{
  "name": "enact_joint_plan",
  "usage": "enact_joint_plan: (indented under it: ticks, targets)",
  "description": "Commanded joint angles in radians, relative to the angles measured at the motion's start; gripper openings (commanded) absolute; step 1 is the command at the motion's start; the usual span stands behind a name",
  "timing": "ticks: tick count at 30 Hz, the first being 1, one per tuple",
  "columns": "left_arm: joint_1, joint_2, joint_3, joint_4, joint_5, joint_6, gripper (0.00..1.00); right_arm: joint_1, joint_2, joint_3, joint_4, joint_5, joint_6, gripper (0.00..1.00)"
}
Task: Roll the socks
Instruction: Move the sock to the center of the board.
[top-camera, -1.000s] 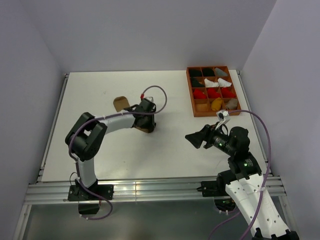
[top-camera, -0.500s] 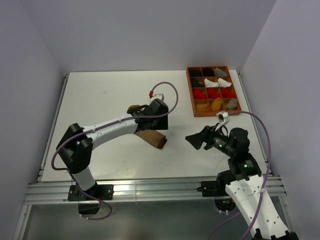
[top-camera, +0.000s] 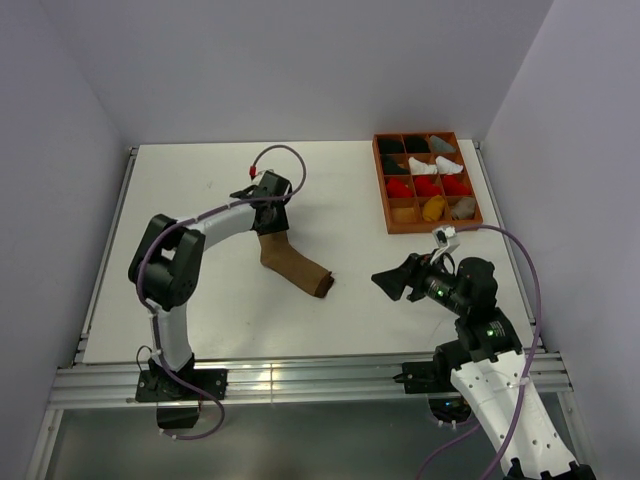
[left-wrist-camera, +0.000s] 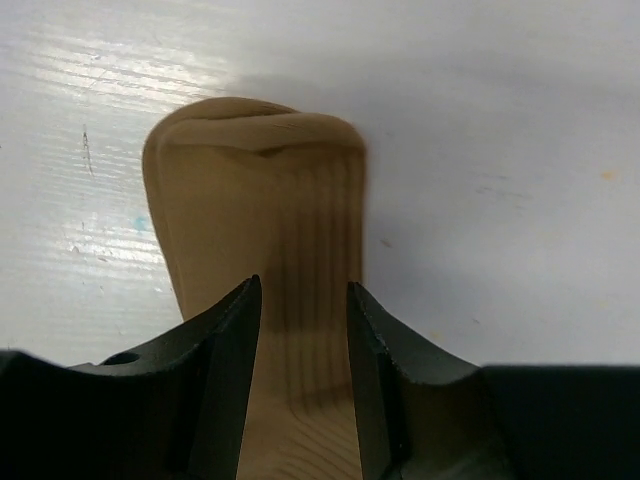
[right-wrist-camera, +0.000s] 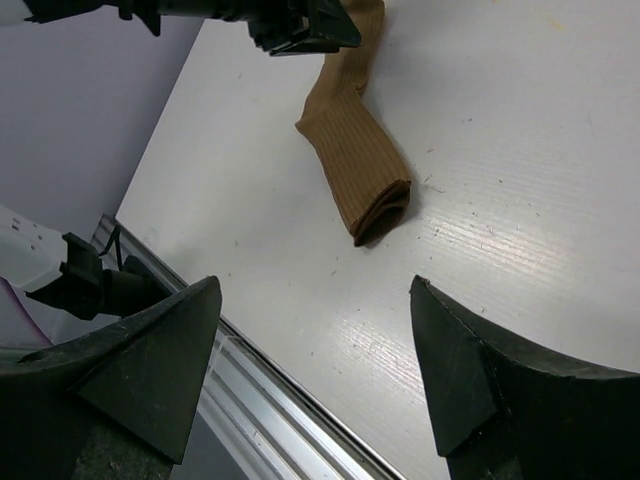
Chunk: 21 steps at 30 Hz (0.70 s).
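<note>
Two ribbed light-brown socks (top-camera: 292, 262), one on top of the other, are lying flat on the white worktop (top-camera: 200, 300), a little left of its middle. They are running on a slant from the centre toward the near right. Their lower end is looking darker and doubled over, and that end is pointing at the right arm. The left arm is reaching out from the near left corner, and the left gripper (top-camera: 266, 208) is sitting over the far end of the socks. In the left wrist view its two black fingers (left-wrist-camera: 232, 345) are standing partway apart with a strip of the ribbed fabric showing between them. The rounded end of the socks is spreading out wider than the gap just beyond the tips. I cannot tell whether the fingers are pinching the cloth or only resting over it. The right gripper (top-camera: 392, 281) is hanging above the near right part of the worktop, well apart from the socks, with its jaws spread wide and nothing between them. At the far right corner a red-brown divided tray (top-camera: 378, 185) is holding small rolled bundles (top-camera: 427, 186) in black, grey, white, red and orange-yellow.
</note>
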Motion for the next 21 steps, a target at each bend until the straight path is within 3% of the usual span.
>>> enact_joint_plan:
  ticks: [1, 13, 17, 21]
  targets:
    - [0.029, 0.034, 0.006, 0.046, 0.022, 0.005, 0.45, 0.009, -0.009, -0.015, 0.009, 0.007, -0.015, 0.83]
    - [0.124, -0.004, -0.094, 0.036, -0.039, -0.041, 0.45, 0.009, 0.026, -0.057, 0.055, -0.017, -0.007, 0.83]
    - [0.072, -0.087, -0.07, 0.018, -0.117, 0.03, 0.61, 0.008, 0.034, -0.061, 0.073, -0.016, -0.004, 0.83]
    - [-0.069, -0.174, -0.088, 0.016, -0.204, 0.106, 0.72, 0.009, 0.033, -0.068, 0.086, 0.003, -0.001, 0.83]
